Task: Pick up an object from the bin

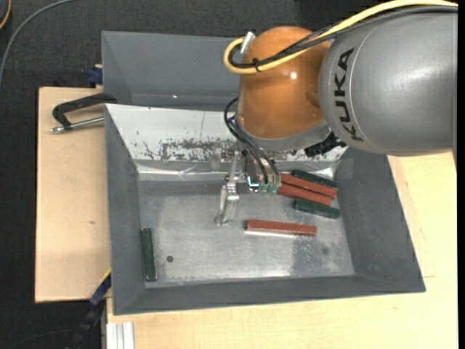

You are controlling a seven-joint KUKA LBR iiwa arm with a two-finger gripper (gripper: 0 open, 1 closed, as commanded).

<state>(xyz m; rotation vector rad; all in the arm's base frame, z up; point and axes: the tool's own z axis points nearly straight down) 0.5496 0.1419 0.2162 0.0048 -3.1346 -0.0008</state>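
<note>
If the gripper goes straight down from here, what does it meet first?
Probably bare bin floor: the gripper hangs just left of the red bar, though depth is unclear.

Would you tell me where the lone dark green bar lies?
In the camera view, the dark green bar lies flat in the lower-left corner of the bin, along its left wall, far left of the nearest red bar and the gripper.

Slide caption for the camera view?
End effector over the bin floor beside a heap of red and green sticks; a lone red stick nearby, a green stick by the left wall.
</note>
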